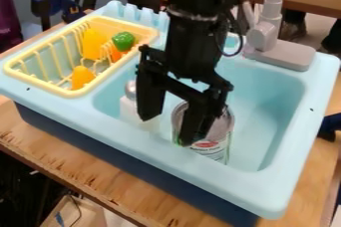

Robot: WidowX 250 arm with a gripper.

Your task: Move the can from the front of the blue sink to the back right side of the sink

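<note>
1. In the camera view, the black gripper [169, 129] is hanging over the basin of the light-blue sink [283, 96], its two fingers standing wide apart. One is overlapping the white bottle [129, 109], the other the front of the can [218, 146]; whether either is touching, I cannot tell.

2. The can is standing in the basin, nearer the front wall, with its label facing forward. The bottle is standing to the image left of it. The fingers are straddling the space between the two, so neither thing is sitting squarely inside the grip.

3. If the can is being gripped, centring over it while staying above its rim is looking wisest, since a low sideways shift could be knocking it over. The can is looking stiff and rather wide, so it is probably needing nearly the full opening and an even squeeze on both sides.

4. If the bottle is being gripped instead, the can-side finger is needing a path down between the two.

5. Either way, the front wall and the grey faucet [273, 34] are limiting room, so going straight down and lifting straight up is seeming safest.
</note>
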